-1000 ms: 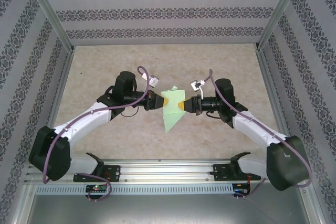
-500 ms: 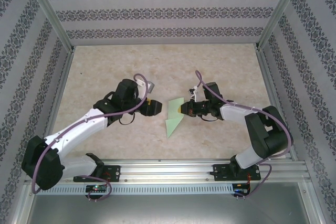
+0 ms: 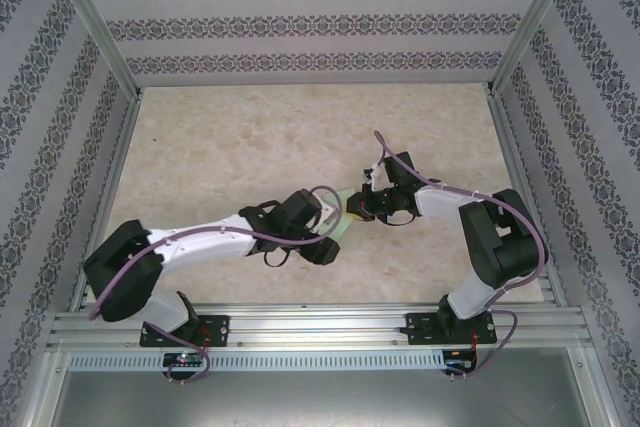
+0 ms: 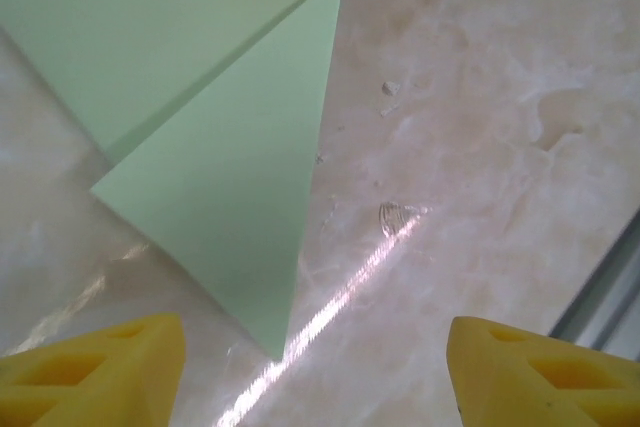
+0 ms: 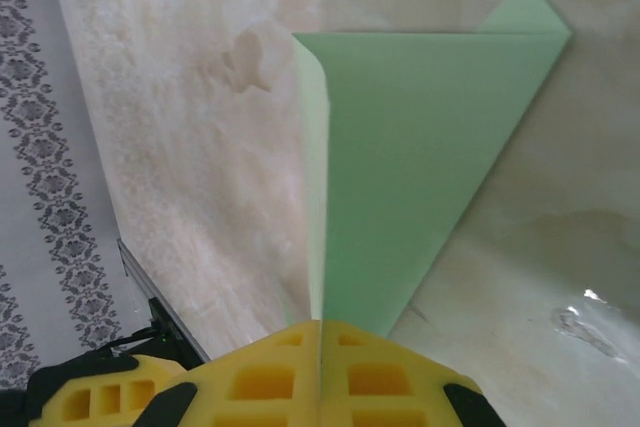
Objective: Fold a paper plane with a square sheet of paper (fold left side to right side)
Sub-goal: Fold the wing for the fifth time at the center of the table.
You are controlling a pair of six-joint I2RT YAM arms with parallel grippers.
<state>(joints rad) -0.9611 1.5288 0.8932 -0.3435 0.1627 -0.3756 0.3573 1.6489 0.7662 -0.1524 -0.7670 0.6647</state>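
Two grippers worked close together in the top view. The right gripper [image 3: 350, 209] was clamped on an edge of the paper sheet [image 3: 342, 222], which lay on the table [image 3: 220, 137] just to that gripper's left. The left gripper [image 3: 326, 247] hung over the sheet's near tip, on the side away from the right gripper. The left arm hid much of the sheet.

In the left wrist view, the left gripper [image 4: 320, 372] was released, its yellow fingers wide apart with the paper's tip [image 4: 480, 147] between them. The paper sheet [image 4: 230, 147], already folded into overlapping layers, lay flat.

In the right wrist view, the right gripper [image 5: 320, 347] had its pads pressed together on the paper sheet [image 5: 420, 167]. The sheet spread away from it across the table [image 5: 180, 147], and one flap beside the pads stood up instead of lying flat.

Several things could go wrong from here. The right gripper seemed to be the sheet's only anchor. If the left gripper dragged across the tip, the thin paper could pivot about the right gripper and skew the crease. The raised flap near the right gripper could also spring open or crumple if pressed off-line.
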